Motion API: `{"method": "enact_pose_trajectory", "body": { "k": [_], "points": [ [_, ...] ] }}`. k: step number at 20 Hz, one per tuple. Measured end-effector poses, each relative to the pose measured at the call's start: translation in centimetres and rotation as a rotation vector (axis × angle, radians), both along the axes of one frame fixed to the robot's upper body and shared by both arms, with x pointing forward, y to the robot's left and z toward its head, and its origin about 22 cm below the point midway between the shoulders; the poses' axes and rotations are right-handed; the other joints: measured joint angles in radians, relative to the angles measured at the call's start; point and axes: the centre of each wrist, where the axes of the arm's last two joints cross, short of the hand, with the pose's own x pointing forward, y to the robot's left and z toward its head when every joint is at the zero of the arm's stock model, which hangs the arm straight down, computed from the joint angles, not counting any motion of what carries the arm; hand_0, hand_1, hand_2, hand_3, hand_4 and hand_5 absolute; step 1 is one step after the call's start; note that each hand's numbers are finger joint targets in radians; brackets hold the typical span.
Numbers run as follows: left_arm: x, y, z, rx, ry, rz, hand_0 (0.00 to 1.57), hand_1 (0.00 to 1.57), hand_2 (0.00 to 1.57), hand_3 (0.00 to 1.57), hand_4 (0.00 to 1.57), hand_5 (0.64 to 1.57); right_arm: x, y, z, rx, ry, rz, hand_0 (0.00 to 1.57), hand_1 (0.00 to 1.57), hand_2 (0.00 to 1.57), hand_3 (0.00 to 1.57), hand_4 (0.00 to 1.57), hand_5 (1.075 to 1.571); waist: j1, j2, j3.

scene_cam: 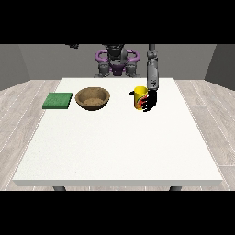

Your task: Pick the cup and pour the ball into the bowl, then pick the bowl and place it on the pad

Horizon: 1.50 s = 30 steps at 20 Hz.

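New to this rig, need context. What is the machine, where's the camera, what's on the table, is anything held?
It is a humanoid robot with two arms, seen small at the top of the picture, standing behind a white table. There is only one view: a camera across the table facing the robot, so its arms reach toward you and its sides are mirrored.

On the table, from the view's left: a flat green pad, a brown bowl, and a yellow cup with a dark and red print. All three sit on the table, apart from each other.

The black hand at the view's right has its arm coming down from above and is against the cup's side; its fingers appear curled round it. The cup is not lifted yet. The other hand is barely visible near the top left. No ball is visible.
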Motion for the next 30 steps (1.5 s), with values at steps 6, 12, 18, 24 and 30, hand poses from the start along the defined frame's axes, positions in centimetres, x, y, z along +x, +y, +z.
{"method": "enact_pose_trajectory", "body": {
  "k": [6, 12, 18, 24, 30],
  "points": [
    [-0.8, 1.2, -0.7, 0.156, -0.032, 0.098, 1.33, 1.33, 1.57, 1.57, 1.07, 1.478, -0.9, -1.4, 1.1, -0.001, -0.03, 0.011, 0.0, 0.0, 0.0, 0.0, 0.13, 1.559, -0.028, 0.017, 0.0037],
    [-0.1, 0.1, -0.4, 0.28, 0.046, 0.111, 1.35, 1.35, 1.57, 1.57, 1.12, 1.499, 0.1, -3.5, -0.7, 0.017, 0.076, -0.009, 0.0, 0.0, 0.0, 0.0, 0.19, 1.557, -0.011, -0.089, 0.0023],
    [3.0, -3.9, 2.4, 0.471, 0.075, 0.144, 1.41, 1.41, 1.57, 1.57, 1.09, 1.543, 1.9, -4.6, -2.4, 0.029, 0.128, -0.033, 0.0, 0.0, 0.0, 0.0, 0.26, 1.56, 0.016, -0.137, 0.0022],
    [5.3, -6.9, 4.8, 0.711, 0.093, 0.269, 1.39, 1.39, 1.57, 1.57, 0.92, 1.561, 3.2, -4.4, -2.4, 0.025, 0.133, -0.013, 0.0, 0.0, 0.0, 0.0, 0.3, 1.562, -0.008, -0.145, 0.0026],
    [6.6, -9.4, 5.9, 0.856, 0.115, 0.328, 1.39, 1.39, 1.57, 1.57, 0.92, 1.561, 4.0, -4.8, -2.8, 0.029, 0.148, -0.018, 0.0, 0.0, 0.0, 0.0, 0.35, 1.564, -0.002, -0.155, 0.0015]
  ]
}}
